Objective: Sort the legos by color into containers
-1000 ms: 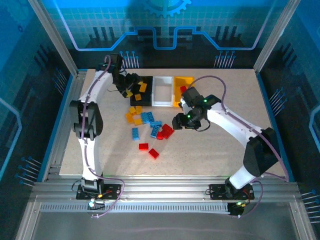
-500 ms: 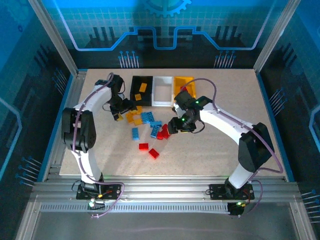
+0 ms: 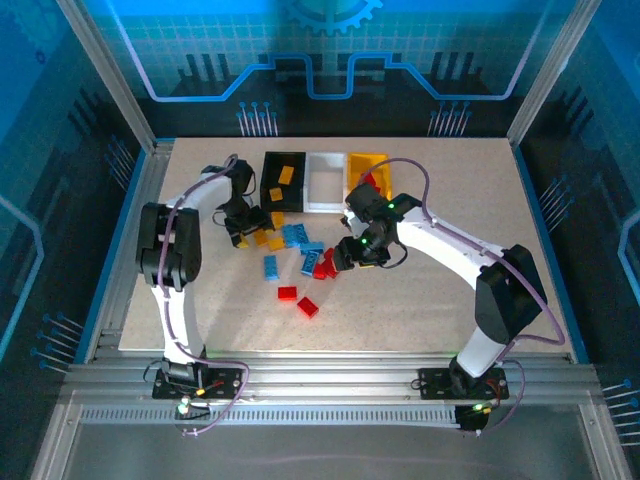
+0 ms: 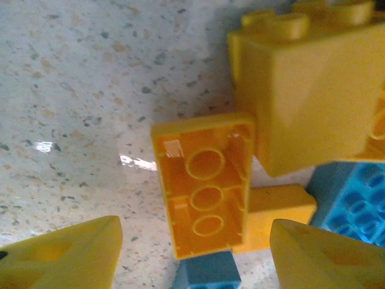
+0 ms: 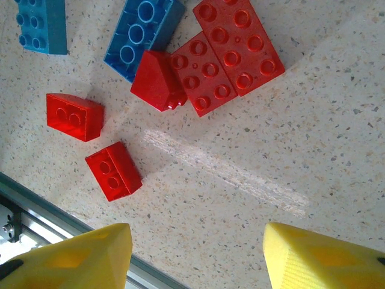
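1. The overhead view shows the white bin (image 3: 311,185) mid-row, with the black bin (image 3: 272,192) to its left and the yellow bin (image 3: 353,172) to its right. Loose legos (image 3: 300,242) lie just in front of it.
2. The left gripper (image 3: 246,222) hangs front-left of the white bin. Its wrist view shows the jaws parted, with an upturned orange brick (image 4: 204,180) between the tips, ungripped.
3. The right gripper (image 3: 340,258) is in front of the white bin. Its wrist view shows wide, empty jaws near red bricks (image 5: 228,57).
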You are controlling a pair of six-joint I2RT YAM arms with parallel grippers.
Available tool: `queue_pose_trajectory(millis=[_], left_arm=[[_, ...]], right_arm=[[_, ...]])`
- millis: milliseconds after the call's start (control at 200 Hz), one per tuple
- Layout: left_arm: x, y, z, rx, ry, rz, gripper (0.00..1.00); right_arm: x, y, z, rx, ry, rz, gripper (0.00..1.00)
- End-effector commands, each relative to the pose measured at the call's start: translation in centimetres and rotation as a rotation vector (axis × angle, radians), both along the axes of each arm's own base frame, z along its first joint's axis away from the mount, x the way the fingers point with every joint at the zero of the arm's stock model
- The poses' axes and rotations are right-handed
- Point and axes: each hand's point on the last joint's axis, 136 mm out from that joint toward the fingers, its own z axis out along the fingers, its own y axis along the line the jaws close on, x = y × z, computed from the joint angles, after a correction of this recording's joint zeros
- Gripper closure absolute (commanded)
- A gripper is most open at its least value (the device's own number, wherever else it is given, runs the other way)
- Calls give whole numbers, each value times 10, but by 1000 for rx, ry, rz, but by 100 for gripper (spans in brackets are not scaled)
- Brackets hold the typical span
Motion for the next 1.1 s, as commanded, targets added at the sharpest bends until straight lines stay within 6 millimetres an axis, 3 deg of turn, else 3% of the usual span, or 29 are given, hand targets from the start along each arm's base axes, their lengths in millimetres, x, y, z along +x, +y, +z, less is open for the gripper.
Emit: queue_pose_trajectory(millis=[0, 330, 710, 915, 1091], left_arm=[[6, 9, -5, 57, -4, -13, 37], [12, 12, -18, 71, 10, -7, 39], [5, 21, -18, 62, 16, 7, 66], [-7, 22, 0, 41, -7, 3, 67], [-13, 15, 36, -9, -72, 12, 65]], right_arm=[[-4, 3, 5, 3, 6, 5, 39], [-9, 3, 1, 9, 21, 2, 39], [-16, 3, 2, 11, 15, -6, 40], [-15, 6, 3, 15, 4, -7, 40], [-13, 8, 2, 20, 1, -5, 40]])
